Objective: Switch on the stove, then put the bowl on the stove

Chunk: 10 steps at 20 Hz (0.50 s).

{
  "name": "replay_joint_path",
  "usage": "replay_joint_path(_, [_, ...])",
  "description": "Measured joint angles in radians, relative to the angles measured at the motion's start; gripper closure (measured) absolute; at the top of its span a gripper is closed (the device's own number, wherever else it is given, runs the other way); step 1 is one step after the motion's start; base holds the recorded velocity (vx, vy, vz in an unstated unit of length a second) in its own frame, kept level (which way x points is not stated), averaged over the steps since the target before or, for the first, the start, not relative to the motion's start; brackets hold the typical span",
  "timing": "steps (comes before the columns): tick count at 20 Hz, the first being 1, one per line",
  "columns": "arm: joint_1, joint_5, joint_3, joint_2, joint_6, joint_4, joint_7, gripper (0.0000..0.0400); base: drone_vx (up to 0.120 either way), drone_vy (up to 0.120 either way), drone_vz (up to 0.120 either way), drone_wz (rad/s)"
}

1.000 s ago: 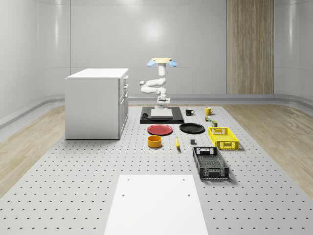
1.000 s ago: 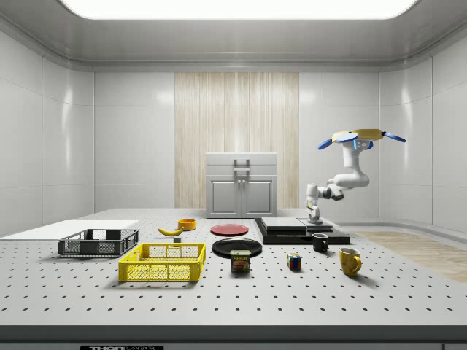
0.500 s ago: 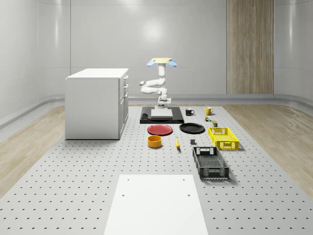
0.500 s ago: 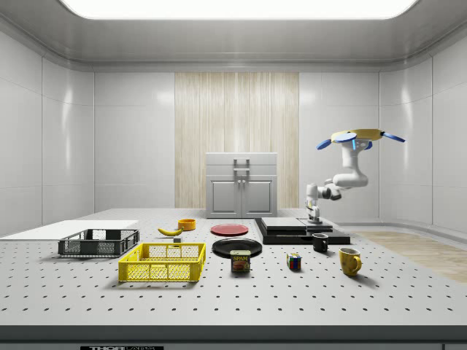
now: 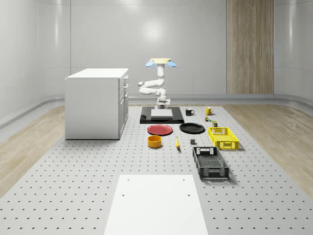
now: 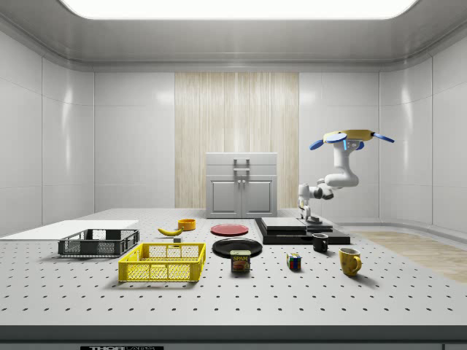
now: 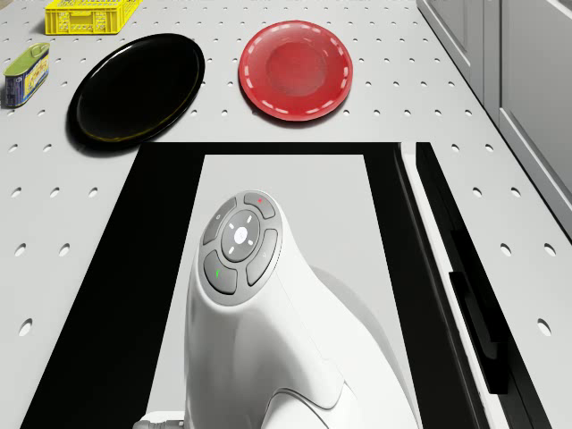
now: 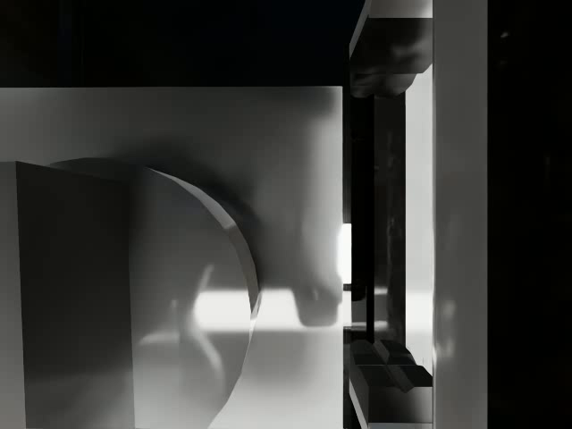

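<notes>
Small tin [image 6: 240, 261] reads "SPAM". Drone [image 6: 348, 136] hovers beyond the flat black stove with grey top [image 5: 162, 115]; white arm folds down, gripper [image 6: 306, 216] low over it, finger state unclear. Orange round bowl [image 5: 154, 141] sits well before the stove.

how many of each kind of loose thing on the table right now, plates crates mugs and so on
Round flat plates: 2, red plate and black plate
Mesh crates: 2, yellow crate and black crate
Mugs: 2, black mug and yellow mug
Orange round bowl: 1
Yellow banana: 1
Spam tin: 1
Coloured puzzle cube: 1
Small dark grey block: 1
Total: 11
</notes>
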Motion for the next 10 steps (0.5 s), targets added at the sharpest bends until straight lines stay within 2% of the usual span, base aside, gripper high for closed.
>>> replay_joint_path(10, [-0.005, 0.006, 0.002, -0.012, 0.011, 0.001, 0.004, 0.0000, 0.120, 0.000, 0.000, 0.000])
